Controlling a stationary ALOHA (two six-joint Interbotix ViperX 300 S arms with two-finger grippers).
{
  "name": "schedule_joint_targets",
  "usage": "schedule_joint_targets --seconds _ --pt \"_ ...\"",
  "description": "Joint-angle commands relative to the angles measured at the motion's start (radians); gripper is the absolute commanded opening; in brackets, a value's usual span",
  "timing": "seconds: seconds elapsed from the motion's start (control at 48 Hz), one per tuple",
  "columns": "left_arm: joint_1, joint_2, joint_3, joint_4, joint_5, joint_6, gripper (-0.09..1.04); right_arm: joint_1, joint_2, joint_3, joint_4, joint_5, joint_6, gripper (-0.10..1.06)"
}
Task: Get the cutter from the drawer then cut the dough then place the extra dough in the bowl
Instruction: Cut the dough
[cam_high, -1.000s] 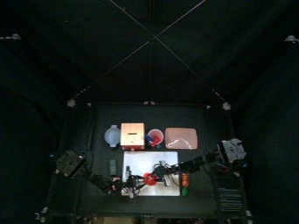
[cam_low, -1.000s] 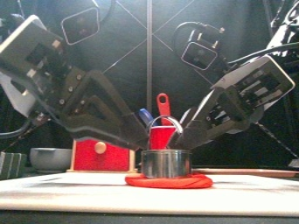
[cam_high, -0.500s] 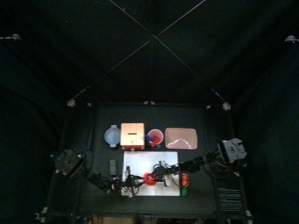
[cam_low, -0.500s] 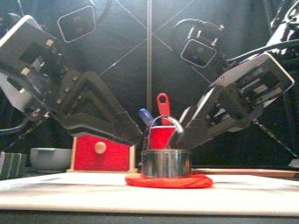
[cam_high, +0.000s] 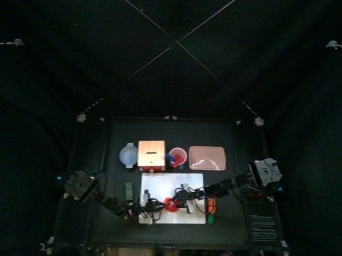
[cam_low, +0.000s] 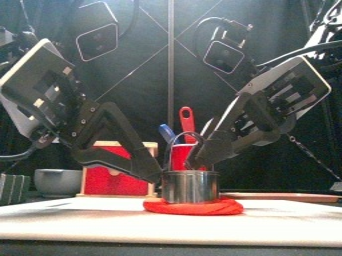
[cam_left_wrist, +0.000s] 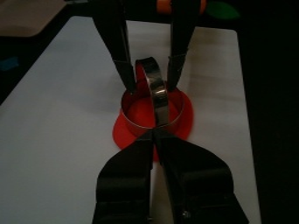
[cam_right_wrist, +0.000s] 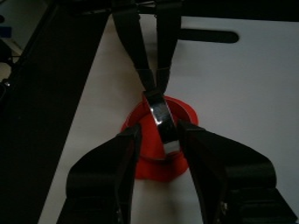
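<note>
A flat red dough disc lies on the white cutting board. The round metal cutter stands upright on the dough. My right gripper comes down from the right and is open at the cutter, one finger on each side of the ring. My left gripper reaches in low from the left. Its jaws are drawn together, with the tips at the cutter's upper rim by the end of its handle. The cutter's rim lies between those tips.
Behind the board stand the blue-grey bowl, the wooden box with a red drawer front, the red cup with toy knives and the pink tray. A green toy lies by the board's right side.
The left gripper has closed on the cutter's upper rim. The right gripper, cutter and dough have stayed put.
</note>
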Motion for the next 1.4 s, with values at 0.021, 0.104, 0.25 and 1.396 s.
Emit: schedule_joint_targets --seconds 0.021,0.104,0.25,1.396 --pt "0.006 -0.012 -0.017 -0.002 0.003 -0.002 0.53 -0.002 -0.040 -0.017 0.000 -0.003 -0.003 0.76" --pt "0.008 -0.009 -0.017 -0.006 0.006 -0.002 0.52 -0.002 -0.040 -0.017 0.000 -0.003 -0.006 0.76" --pt "0.008 -0.006 -0.017 -0.006 0.009 -0.005 0.52 -0.002 -0.041 -0.017 -0.002 -0.003 -0.009 0.75" --pt "0.020 0.017 -0.025 -0.037 0.072 -0.006 0.46 -0.002 -0.043 -0.018 -0.002 0.009 -0.011 0.52"
